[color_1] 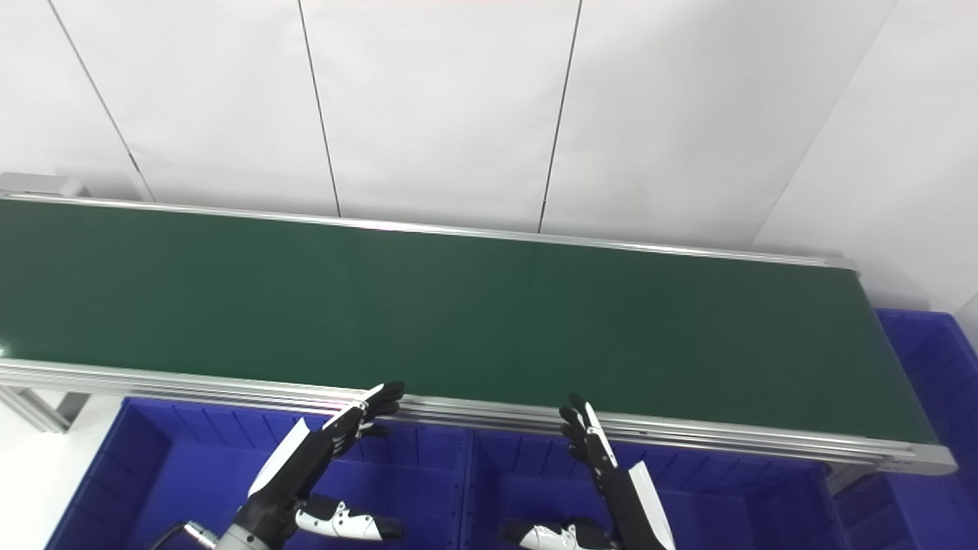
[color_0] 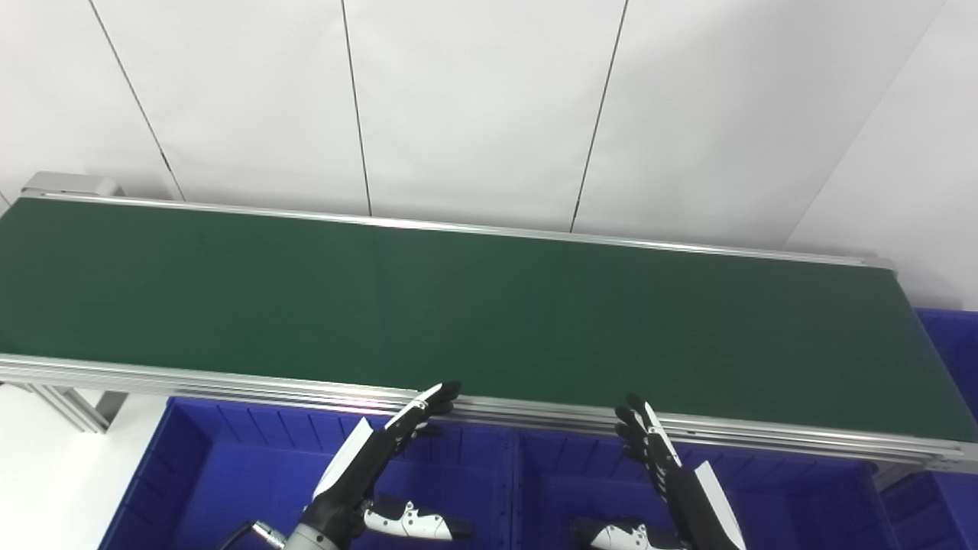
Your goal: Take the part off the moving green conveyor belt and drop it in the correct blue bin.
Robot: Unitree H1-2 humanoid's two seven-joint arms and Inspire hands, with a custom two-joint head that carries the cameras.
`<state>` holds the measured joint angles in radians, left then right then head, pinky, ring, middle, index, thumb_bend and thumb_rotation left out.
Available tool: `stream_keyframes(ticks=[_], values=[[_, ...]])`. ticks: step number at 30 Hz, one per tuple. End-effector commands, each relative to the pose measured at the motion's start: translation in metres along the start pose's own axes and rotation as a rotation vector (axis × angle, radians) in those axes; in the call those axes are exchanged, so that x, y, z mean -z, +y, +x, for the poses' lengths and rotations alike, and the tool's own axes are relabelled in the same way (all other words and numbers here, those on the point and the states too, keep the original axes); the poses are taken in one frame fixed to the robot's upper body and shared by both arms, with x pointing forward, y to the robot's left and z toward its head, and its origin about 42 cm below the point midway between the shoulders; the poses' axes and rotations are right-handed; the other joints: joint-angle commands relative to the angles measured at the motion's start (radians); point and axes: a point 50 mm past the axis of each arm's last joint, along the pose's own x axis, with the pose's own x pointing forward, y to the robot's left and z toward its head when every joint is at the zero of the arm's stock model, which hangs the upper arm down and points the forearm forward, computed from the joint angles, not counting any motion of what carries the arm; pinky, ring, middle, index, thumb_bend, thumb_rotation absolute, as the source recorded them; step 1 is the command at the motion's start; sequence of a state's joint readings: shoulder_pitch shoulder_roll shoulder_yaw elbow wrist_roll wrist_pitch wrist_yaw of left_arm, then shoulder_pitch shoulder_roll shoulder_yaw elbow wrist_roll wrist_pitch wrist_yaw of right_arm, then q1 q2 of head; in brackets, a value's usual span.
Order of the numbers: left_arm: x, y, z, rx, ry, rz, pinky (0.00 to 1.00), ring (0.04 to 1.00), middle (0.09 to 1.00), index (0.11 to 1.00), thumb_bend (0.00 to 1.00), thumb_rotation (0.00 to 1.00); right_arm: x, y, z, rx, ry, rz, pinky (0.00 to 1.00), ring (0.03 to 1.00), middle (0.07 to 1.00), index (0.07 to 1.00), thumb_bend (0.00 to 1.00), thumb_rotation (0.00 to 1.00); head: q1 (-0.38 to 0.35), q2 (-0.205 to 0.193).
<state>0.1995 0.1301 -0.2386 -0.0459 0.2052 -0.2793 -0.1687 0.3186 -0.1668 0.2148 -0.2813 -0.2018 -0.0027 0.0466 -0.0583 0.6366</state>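
Note:
The green conveyor belt (color_0: 458,305) runs across the view and carries no part that I can see. My left hand (color_0: 374,466) is open and empty, fingers stretched toward the belt's near rail, thumb apart below, over the left blue bin (color_0: 206,458). My right hand (color_0: 665,481) is open and empty, fingers pointing up at the rail, over the middle blue bin (color_0: 795,496). Both hands also show in the right eye view, the left hand (color_1: 313,466) and the right hand (color_1: 603,473).
The belt's aluminium near rail (color_0: 229,382) lies between the bins and the belt. Another blue bin (color_0: 955,344) stands past the belt's right end. A white panelled wall (color_0: 489,107) stands behind the belt. A frame leg (color_0: 76,405) shows at lower left.

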Motion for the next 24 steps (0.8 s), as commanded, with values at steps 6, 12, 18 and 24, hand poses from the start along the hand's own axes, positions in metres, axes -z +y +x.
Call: stream_keyframes(ticks=[6,12,18,24], values=[[-0.009,0.004,0.004,-0.037,-0.065,-0.012,0.82,0.908,0.937,0.931,0.89,0.34,-0.012,-0.004,0.001,0.001,-0.088,0.007,0.89,0.931,0.947,1.0,0.9,0.35,-0.002,0.002],[-0.012,0.006,0.003,-0.031,-0.071,-0.05,0.83,0.908,0.936,0.93,0.9,0.35,-0.014,-0.003,0.002,0.001,-0.095,-0.006,0.88,0.932,0.945,1.0,0.91,0.36,-0.01,0.008],[-0.014,0.012,0.003,-0.017,-0.078,-0.113,0.84,0.913,0.933,0.93,0.92,0.34,-0.016,-0.001,0.001,0.0,-0.083,-0.009,0.89,0.942,0.956,1.0,0.91,0.38,-0.019,0.018],[-0.015,0.015,0.004,0.004,-0.085,-0.249,0.8,0.87,0.892,0.923,0.92,0.27,-0.017,-0.001,0.003,-0.014,-0.101,-0.023,0.89,0.94,0.964,0.987,0.9,0.38,-0.029,0.024]])
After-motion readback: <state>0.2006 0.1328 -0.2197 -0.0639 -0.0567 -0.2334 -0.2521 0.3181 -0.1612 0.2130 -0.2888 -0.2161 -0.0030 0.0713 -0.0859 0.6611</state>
